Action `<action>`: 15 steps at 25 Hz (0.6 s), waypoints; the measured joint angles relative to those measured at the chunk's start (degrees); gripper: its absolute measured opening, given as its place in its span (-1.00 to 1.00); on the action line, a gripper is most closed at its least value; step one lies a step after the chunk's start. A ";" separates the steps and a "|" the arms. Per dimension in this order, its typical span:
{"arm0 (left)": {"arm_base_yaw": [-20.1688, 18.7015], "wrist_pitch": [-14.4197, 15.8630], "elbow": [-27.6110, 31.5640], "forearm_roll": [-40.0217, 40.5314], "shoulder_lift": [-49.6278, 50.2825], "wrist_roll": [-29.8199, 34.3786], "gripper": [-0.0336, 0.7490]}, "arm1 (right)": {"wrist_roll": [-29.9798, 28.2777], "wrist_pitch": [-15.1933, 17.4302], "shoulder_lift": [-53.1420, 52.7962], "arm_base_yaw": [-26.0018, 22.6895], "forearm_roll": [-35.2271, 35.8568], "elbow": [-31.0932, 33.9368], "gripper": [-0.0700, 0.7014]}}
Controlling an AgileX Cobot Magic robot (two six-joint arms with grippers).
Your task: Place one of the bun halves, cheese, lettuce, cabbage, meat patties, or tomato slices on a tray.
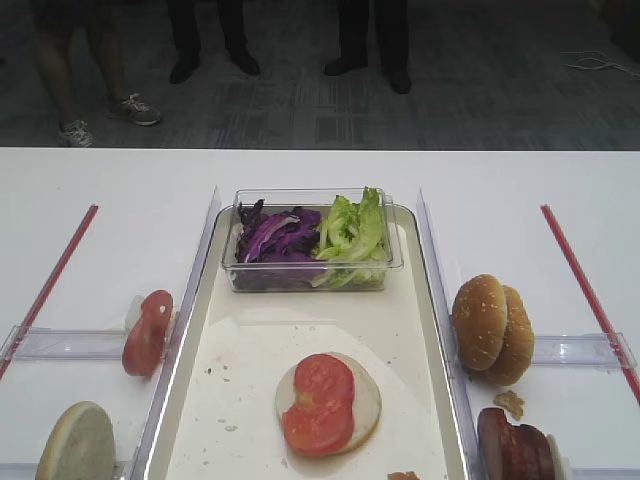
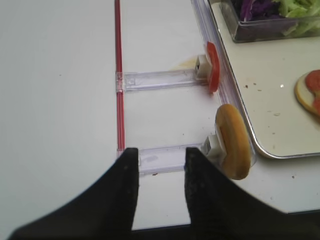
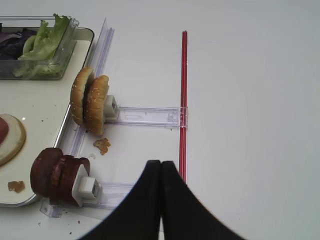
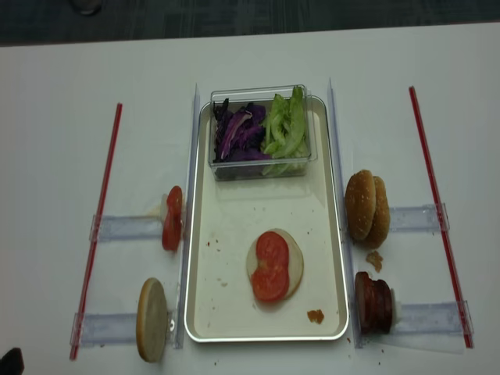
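So right now the tray point(image 4: 199, 312) already has a pale bun half point(image 4: 293, 266) lying flat with two tomato slices point(image 4: 270, 267) overlapping on top of it, sitting a bit nearer the front end, and the clear tub point(image 4: 262, 168) with cabbage point(image 4: 238, 133) and lettuce point(image 4: 285, 125) is at the far end. My guess is the next layer is a meat patty, and that's what the move hinges on: the meat patties point(image 3: 55, 172) stand on edge in the near rack just outside the tray's right rim, so they sit ahead and to the left of the right gripper point(image 3: 161, 167), whose jaws are slightly open with nothing in them. The discs face along the rack, so the jaws would need to straddle them across their thin side. The left gripper point(image 2: 161, 157) has its jaws spread, empty, pointing at the golden bun half point(image 2: 233, 141) standing on edge just ahead and to its right, with one tomato slice point(image 2: 212, 66) further up. Right arm's clearly nearer the patties.
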 joint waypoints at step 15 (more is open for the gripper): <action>0.00 -3.06 0.34 -0.11 0.00 2.45 -0.36 | 0.00 0.00 0.00 0.00 0.00 0.00 -0.47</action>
